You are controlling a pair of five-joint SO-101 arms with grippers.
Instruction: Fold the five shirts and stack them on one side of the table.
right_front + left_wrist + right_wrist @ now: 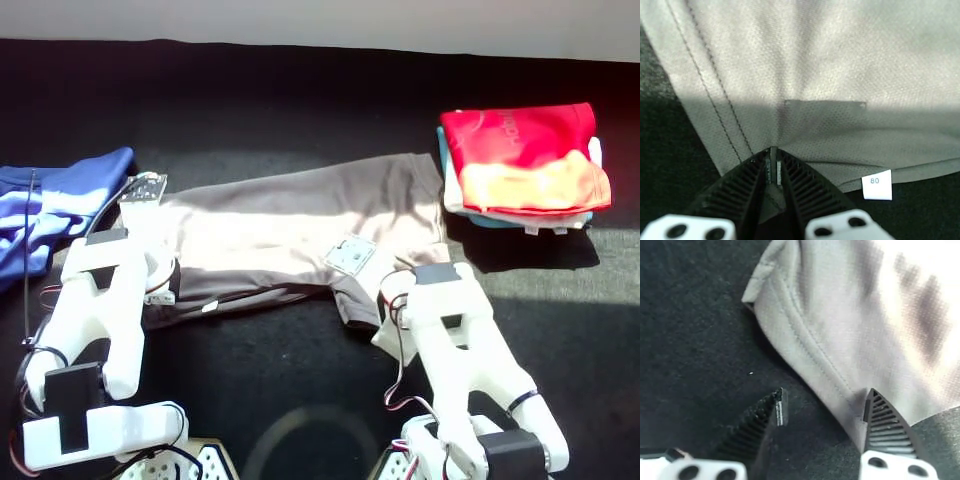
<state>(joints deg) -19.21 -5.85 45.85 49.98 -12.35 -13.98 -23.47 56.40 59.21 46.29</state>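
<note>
A grey shirt [290, 235] lies spread across the middle of the black table. My left gripper [150, 205] is at the shirt's left end. In the left wrist view this gripper [773, 152] is shut on a pinch of the grey shirt [830, 65] near its stitched hem, beside a white size tag [877, 185]. My right gripper [352, 262] hovers over the shirt's front sleeve. In the right wrist view it [825, 400] stands open astride the hem of the grey shirt [865, 315], one finger over cloth and the other over bare table.
Folded shirts are stacked [520, 170] at the back right, a red one on top. A crumpled blue shirt [50, 205] lies at the left edge. The black table [300, 90] has free room behind the grey shirt and in front between the arms.
</note>
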